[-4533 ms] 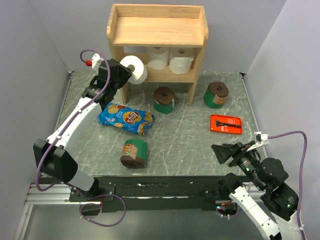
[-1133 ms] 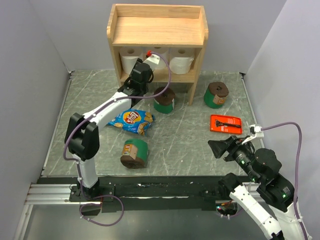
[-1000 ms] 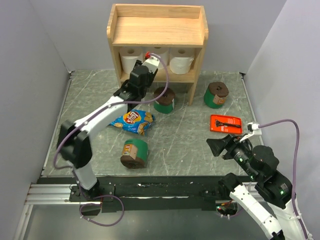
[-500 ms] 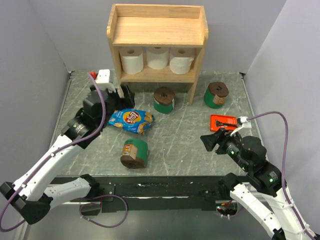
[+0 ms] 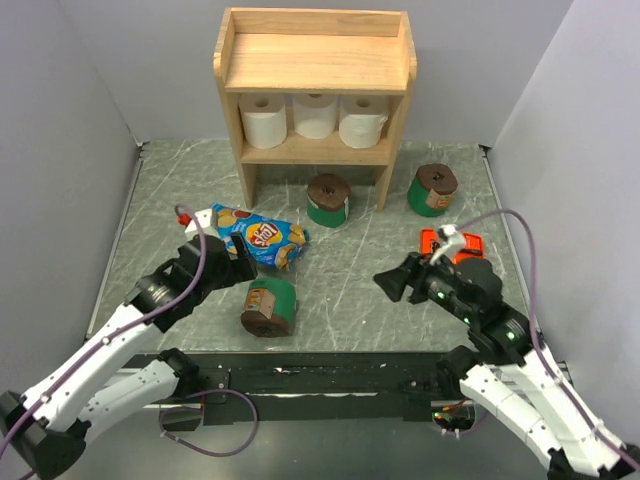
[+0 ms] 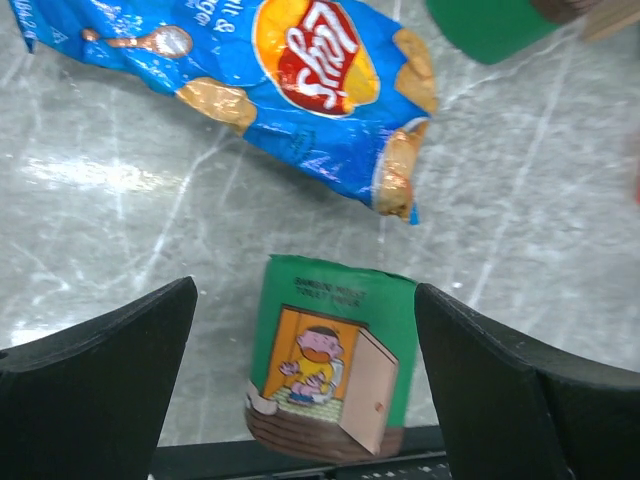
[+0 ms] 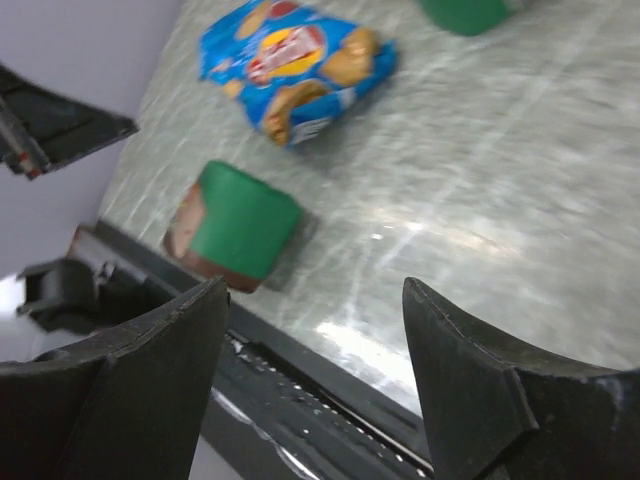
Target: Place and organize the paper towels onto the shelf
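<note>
Three white paper towels (image 5: 316, 114) stand in a row on the bottom board of the shelf (image 5: 315, 63). The top board has nothing on it.

One green roll (image 5: 328, 200) stands on the table just in front of the shelf. A second green roll (image 5: 433, 189) stands just to the right of the shelf's right leg. Both show a brown top. A third green roll (image 6: 330, 368) lies on its side well in front of the shelf. Its label shows a cartoon child sitting on a toilet beside a door. The words above the drawing are small but seem to include "toilet paper".

A blue chip bag (image 5: 258, 236) with the red and yellow Lay's sign lies between the shelf and that third roll. An orange razor pack (image 5: 462, 245) lies to the front right of the shelf.

The left gripper (image 6: 305, 300) is spread wide above the lying roll and holds nothing. The right gripper (image 7: 312, 290) also has its jaws apart and holds nothing.
</note>
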You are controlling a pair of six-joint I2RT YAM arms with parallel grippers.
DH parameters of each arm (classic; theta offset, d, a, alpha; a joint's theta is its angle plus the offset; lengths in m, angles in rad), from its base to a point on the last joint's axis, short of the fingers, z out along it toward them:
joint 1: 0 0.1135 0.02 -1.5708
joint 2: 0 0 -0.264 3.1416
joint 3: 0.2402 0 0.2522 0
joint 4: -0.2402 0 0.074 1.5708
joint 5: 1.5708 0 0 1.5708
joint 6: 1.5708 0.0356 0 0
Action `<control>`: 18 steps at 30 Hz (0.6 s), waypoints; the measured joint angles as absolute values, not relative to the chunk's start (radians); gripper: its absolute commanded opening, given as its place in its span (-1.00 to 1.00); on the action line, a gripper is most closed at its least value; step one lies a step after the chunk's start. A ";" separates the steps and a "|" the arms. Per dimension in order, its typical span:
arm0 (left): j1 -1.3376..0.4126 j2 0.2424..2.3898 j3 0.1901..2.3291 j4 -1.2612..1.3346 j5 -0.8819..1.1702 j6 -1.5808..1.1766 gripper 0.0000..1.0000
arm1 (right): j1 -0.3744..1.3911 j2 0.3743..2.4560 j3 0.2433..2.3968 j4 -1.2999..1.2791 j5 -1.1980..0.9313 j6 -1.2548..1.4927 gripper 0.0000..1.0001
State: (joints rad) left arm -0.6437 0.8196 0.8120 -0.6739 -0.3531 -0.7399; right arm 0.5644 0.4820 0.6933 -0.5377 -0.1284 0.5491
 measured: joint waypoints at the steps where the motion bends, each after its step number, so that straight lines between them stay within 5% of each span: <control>1: -0.643 0.802 0.806 -0.672 -0.345 -0.750 0.93 | 0.580 0.516 0.691 -0.497 -0.150 0.542 0.65; 13: -0.632 0.747 0.834 -0.675 -0.328 -0.644 0.98 | 0.823 1.128 0.921 -0.262 -0.330 0.305 0.87; 18: -0.632 0.676 0.834 -0.697 -0.233 -0.706 0.77 | 0.835 1.312 1.032 -0.224 -0.405 0.219 0.91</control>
